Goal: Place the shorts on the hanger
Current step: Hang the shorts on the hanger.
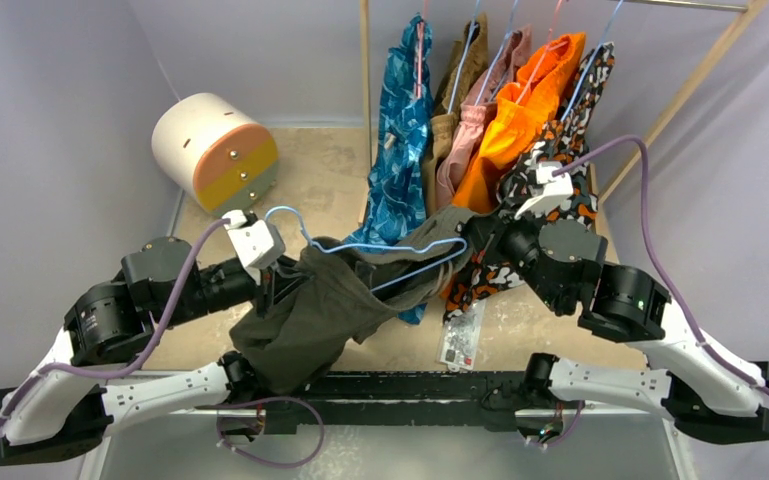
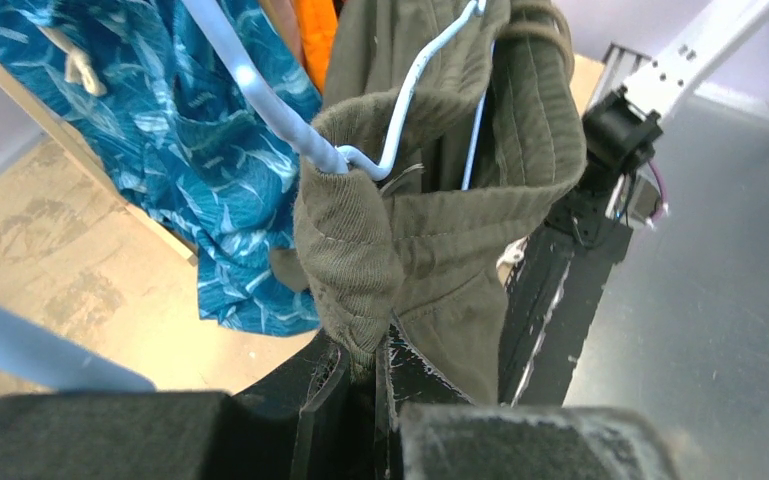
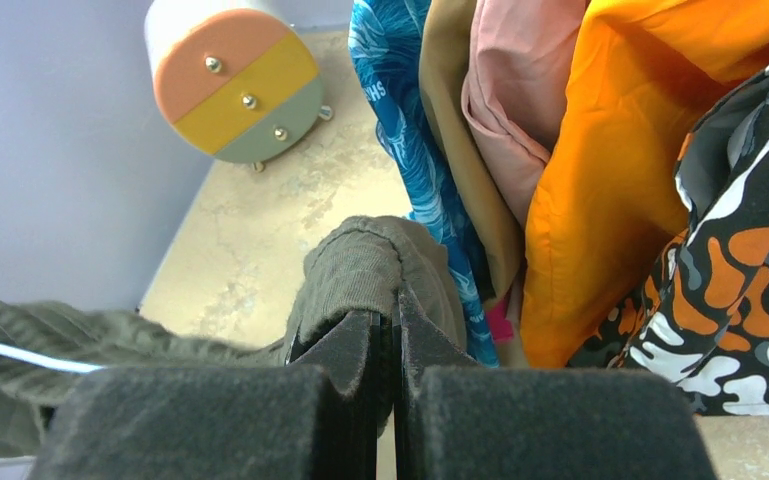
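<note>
Mottled beige surface [image 1: 330, 170] under grey-lilac walls, with a bare-wood rack post [image 1: 365, 60] at the back. Five garments hang from the rack, left to right: blue leaf-print shorts [image 1: 400, 150], a tan-brown pair [image 1: 460, 80], a pink pair [image 1: 480, 120], smooth bright orange cloth [image 1: 520, 120], and an orange, black and white camouflage print [image 1: 570, 140]. A white drum [image 1: 215, 150] lies on its side at far left. Its round face is banded peach, yellow and grey-green, with three metal studs.

The shorts [image 1: 310, 310] are dark olive with a fine ribbed, corduroy-like weave. They are held off the surface between the two arms, above its near edge. Most of the cloth sags in a crumpled bundle on the left side, and a narrower band stretches right.

The hanger [image 1: 380, 247] is thin light-blue wire. Its hook curls up beside the left wrist and its triangle lies across the shorts. In the left wrist view the wire [image 2: 400, 120] bends into a stitched fold of the olive cloth [image 2: 430, 230].

The left claw [image 2: 375, 360] has its black fingers pinched nearly together on a hanging hem of the shorts. From above it sits at the bundle's upper left edge [image 1: 270, 280].

The right claw [image 3: 395, 320] is squeezed tight on a thick rolled edge of the shorts [image 3: 360, 265], in front of the hanging garments [image 1: 475, 232].

A small flat printed packet [image 1: 460, 335] lies on the surface below the camouflage cloth.
</note>
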Controlling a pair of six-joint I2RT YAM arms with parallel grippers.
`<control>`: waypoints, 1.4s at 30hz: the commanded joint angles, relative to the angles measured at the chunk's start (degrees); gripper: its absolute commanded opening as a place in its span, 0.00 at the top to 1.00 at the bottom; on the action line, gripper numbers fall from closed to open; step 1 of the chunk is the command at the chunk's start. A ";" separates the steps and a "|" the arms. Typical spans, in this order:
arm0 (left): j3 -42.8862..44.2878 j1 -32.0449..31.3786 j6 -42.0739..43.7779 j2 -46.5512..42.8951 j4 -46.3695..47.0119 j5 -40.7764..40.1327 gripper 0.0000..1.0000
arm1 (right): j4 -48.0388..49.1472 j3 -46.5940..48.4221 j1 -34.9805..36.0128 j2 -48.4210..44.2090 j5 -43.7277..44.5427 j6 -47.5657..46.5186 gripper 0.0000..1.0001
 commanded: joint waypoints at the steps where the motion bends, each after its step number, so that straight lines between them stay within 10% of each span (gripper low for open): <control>1: 1.50 0.09 3.63 0.15 -2.75 4.68 1.00 | 5.47 -0.82 0.21 -2.83 3.20 1.06 1.00; 23: 0.03 0.07 4.95 10.10 -5.51 -19.97 1.00 | -3.69 4.98 0.26 2.16 1.08 2.06 1.00; 35: -2.91 0.09 7.37 2.64 -0.24 6.90 1.00 | -4.12 3.76 0.28 -0.61 12.10 5.89 1.00; 42: -3.96 0.07 4.93 7.58 -5.72 1.00 1.00 | 1.12 3.51 0.28 -0.99 7.71 2.58 1.00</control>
